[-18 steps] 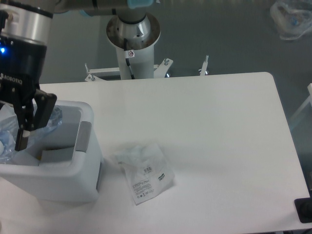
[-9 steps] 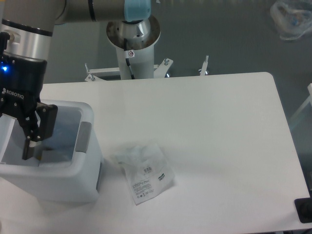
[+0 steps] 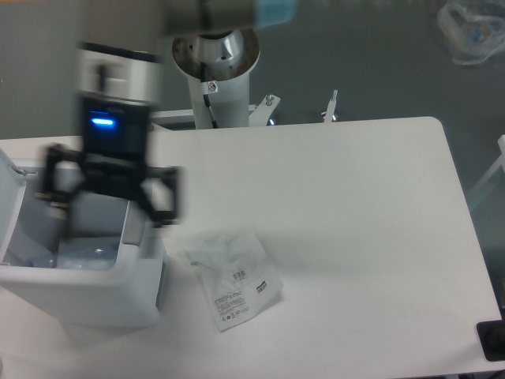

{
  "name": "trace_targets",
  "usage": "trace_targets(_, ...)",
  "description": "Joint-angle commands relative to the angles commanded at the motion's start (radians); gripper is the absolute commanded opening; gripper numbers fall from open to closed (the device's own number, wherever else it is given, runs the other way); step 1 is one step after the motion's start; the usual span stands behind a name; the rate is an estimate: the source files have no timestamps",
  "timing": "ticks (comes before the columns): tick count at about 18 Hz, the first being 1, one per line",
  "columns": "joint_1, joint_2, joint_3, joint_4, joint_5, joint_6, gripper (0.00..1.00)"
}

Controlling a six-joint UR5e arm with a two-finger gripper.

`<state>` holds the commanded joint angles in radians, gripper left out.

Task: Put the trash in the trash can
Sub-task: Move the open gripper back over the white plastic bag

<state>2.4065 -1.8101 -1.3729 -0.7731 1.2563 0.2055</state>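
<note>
The trash can (image 3: 95,296) is a boxy white bin at the table's front left, with its lid (image 3: 9,197) up on the left side. Inside it lies a clear plastic bag (image 3: 85,255), only partly visible at the bottom. The wrinkly white plastic bag (image 3: 234,276) with black print lies flat on the table, just right of the bin. My gripper (image 3: 110,221) is motion-blurred above the bin's right half. It is open, with its fingers spread wide and nothing between them.
The arm's white pedestal (image 3: 215,71) stands behind the table's (image 3: 355,205) back edge. A clear bag (image 3: 473,30) lies on the floor at the top right. A black object (image 3: 492,339) sits past the table's front right corner.
The gripper held the clear bag over the bin, then let it drop inside. It has since opened wide and swung right, now blurred.
</note>
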Motion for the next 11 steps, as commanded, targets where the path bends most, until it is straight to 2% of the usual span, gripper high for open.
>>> trace_targets(2,0.049,-0.055,-0.009,-0.003,0.002,0.015,0.99)
trace_targets(3,0.084,-0.093,-0.046,-0.003,0.002,0.082,0.99)
trace_targets(6,0.112,-0.159,-0.084,-0.011,0.000,0.279,0.99)
trace_targets(11,0.148,-0.212,-0.138,-0.041,0.003,0.455,0.99)
